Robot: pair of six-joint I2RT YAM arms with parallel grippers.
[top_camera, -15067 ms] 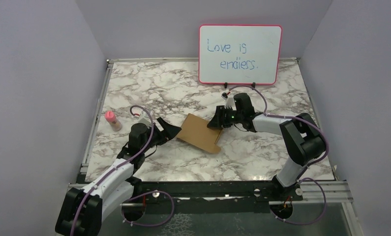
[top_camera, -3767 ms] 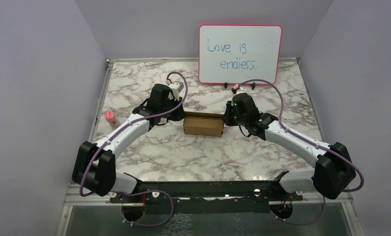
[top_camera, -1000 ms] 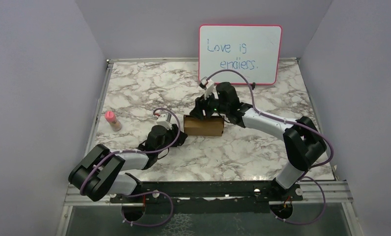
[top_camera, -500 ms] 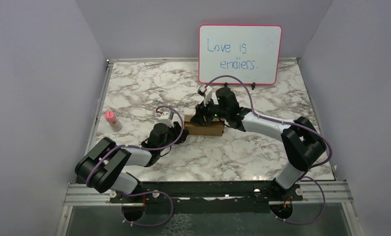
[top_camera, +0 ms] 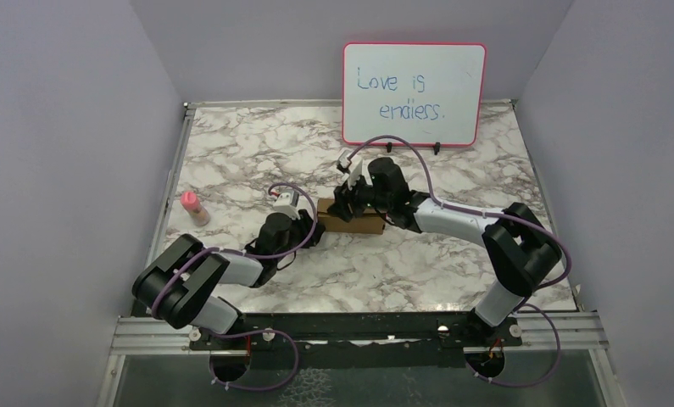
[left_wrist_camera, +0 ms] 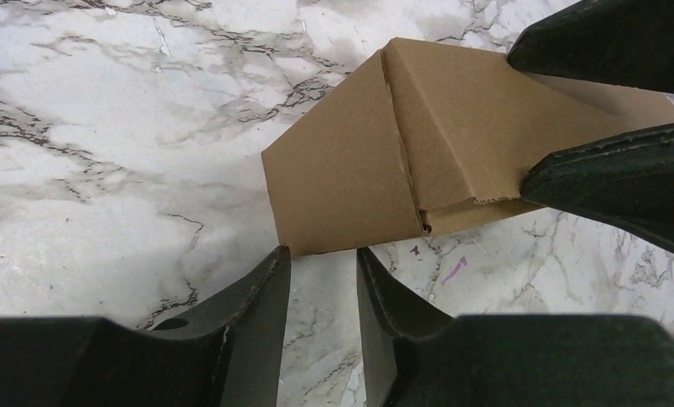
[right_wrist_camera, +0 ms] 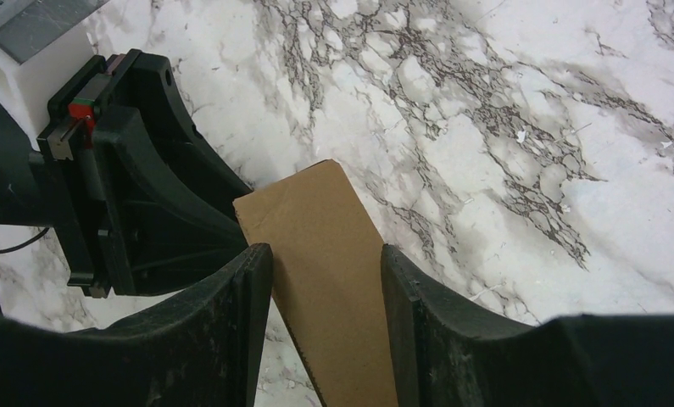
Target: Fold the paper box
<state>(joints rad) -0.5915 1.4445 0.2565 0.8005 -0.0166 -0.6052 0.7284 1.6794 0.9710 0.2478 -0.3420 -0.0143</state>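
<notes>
Far left: a pink bottle (top_camera: 191, 206) stands upright on the marble table (top_camera: 257, 144), well off to the left of my left gripper (left_wrist_camera: 320, 259). My left arm lies low over the table, with the gripper pointing at the left end of the paper box (left_wrist_camera: 342, 178). My left fingers (left_wrist_camera: 253, 314) are narrow, with a slim gap showing only marble, so they hold nothing. The tips are just short of the box's lower edge; I can't tell if they touch it.

The box is right ahead of them. It is brown cardboard folded into a low block, lying on the table. Its end panel faces my left wrist camera, with a crease running down it and a ragged flap edge at the bottom corner.

Further along the box, past that end, my right gripper (right_wrist_camera: 325, 263) sits over it, reaching in from the far side. My right fingers (right_wrist_camera: 405, 322) are medium-wide, one on each side of a cardboard strip that fills the gap and runs under both tips. In the left wrist view, one right finger is at the box's top edge and the other is over its front face. I can't tell if it is clamped or only straddling. In the right wrist view, the left gripper's black body sits just beyond the cardboard.

Last, the whiteboard (top_camera: 414, 93), pink-framed, stands upright at the table's back edge, well beyond my right gripper.
</notes>
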